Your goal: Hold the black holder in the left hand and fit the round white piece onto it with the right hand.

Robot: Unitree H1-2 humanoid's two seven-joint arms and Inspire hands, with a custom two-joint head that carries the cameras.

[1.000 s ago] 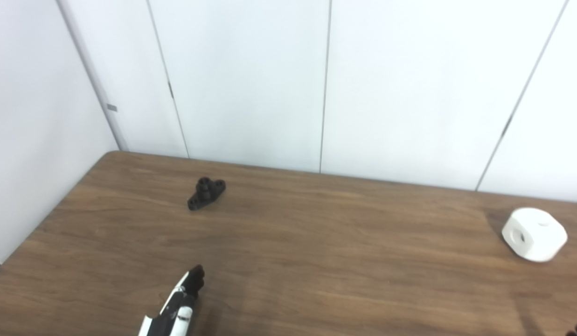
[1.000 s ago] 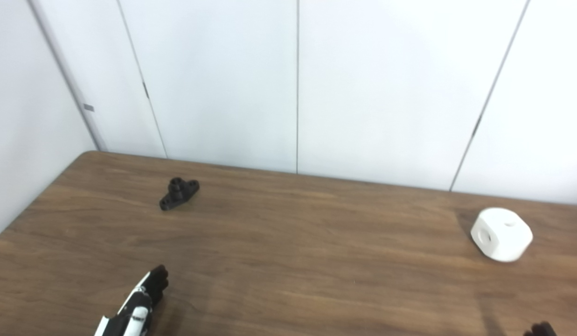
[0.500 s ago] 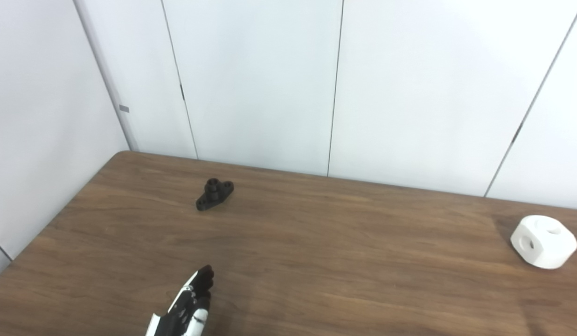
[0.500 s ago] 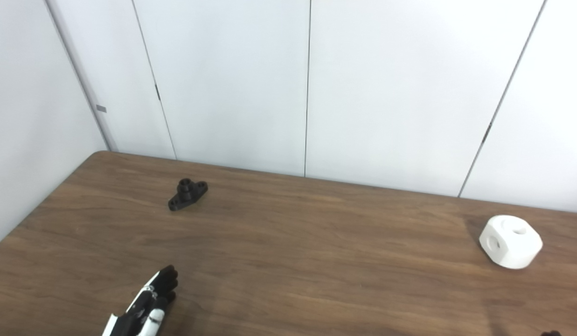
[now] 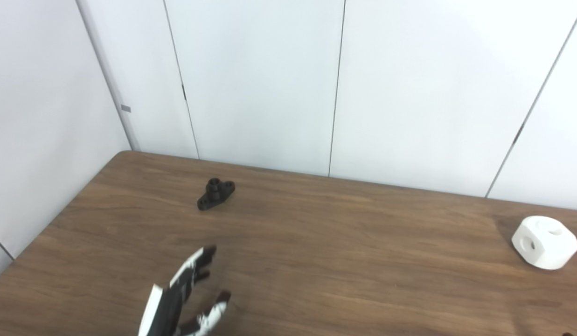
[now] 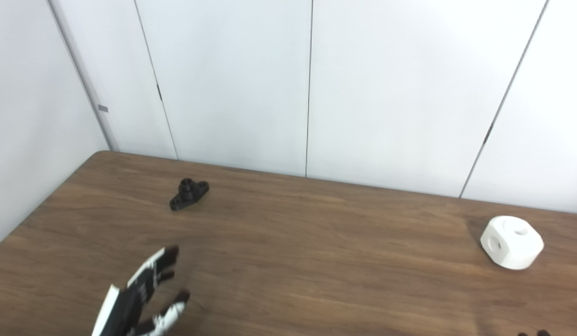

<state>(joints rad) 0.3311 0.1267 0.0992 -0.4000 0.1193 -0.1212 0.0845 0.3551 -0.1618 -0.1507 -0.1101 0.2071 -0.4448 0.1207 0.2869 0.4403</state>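
The small black holder [image 5: 216, 194] lies on the brown table [image 5: 344, 242] at the far left, with nothing touching it. The round white piece [image 5: 545, 242] with holes in its sides sits near the right edge. My left hand [image 5: 185, 294] is low at the front left, well short of the holder. It is open and empty, with the fingers pointing toward the holder and the thumb spread out. Only the dark fingertips of my right hand [image 6: 533, 333] show at the bottom right corner, well short of the white piece.
White wall panels [image 5: 335, 84] stand right behind the table's far edge, and a wall runs along its left edge. The wide brown tabletop lies between the holder and the white piece.
My left hand has reached forward toward the holder and spread its fingers and thumb. The camera shifted a little at first. The holder and the white piece have not moved.
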